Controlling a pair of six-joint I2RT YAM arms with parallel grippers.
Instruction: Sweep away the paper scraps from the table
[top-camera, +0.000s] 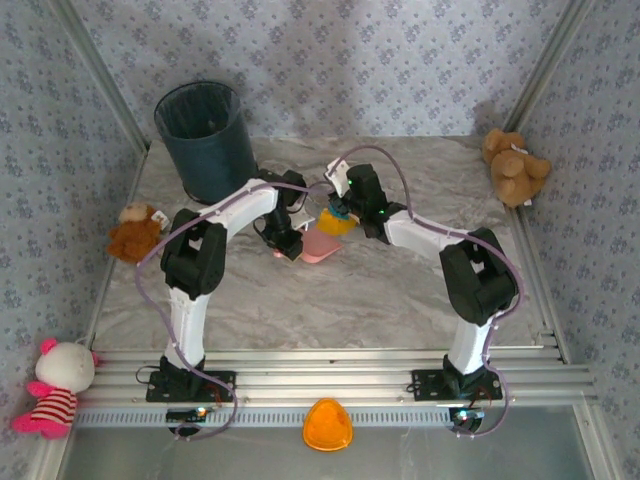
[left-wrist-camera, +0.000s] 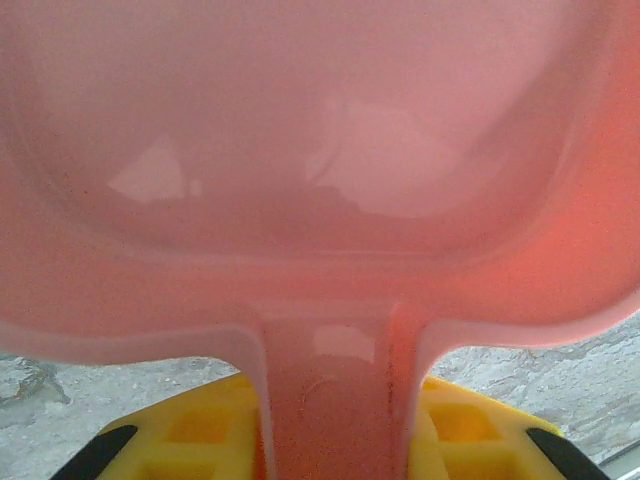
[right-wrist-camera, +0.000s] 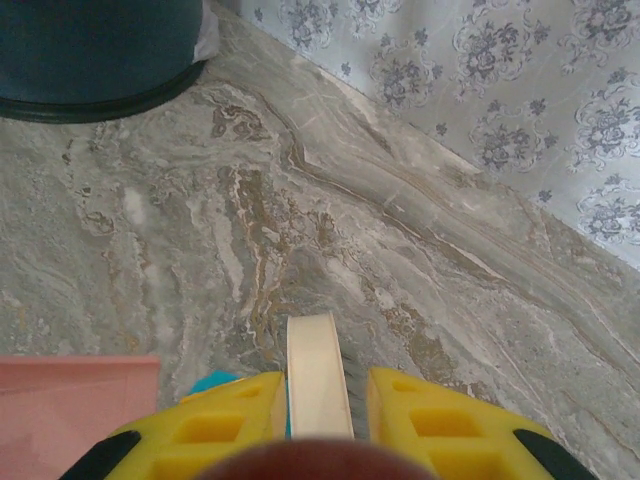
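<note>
Grey-veined marble of the table (right-wrist-camera: 400, 250) is stretching out beneath both grippers. The right gripper (right-wrist-camera: 320, 415) is clamping a cream flat handle (right-wrist-camera: 318, 365). Just to its left, something cyan, perhaps part of the held brush's head, is peeking out between its finger and the pink dustpan (right-wrist-camera: 75, 405). The left gripper (left-wrist-camera: 335, 435) is squeezing that dustpan's stem. Far ahead of the right gripper, a dark bin (right-wrist-camera: 90, 50) is standing.

We see a grey-beige, marble-veined table (top-camera: 400, 290). A dark bin (top-camera: 205, 140) stands upright at its far left corner. A brown teddy (top-camera: 515, 165) sits at the far right corner, and a smaller brown plush (top-camera: 135, 232) at the left edge. Near the middle is a pink dustpan (top-camera: 320, 247); we cannot tell whether it touches the table.
</note>
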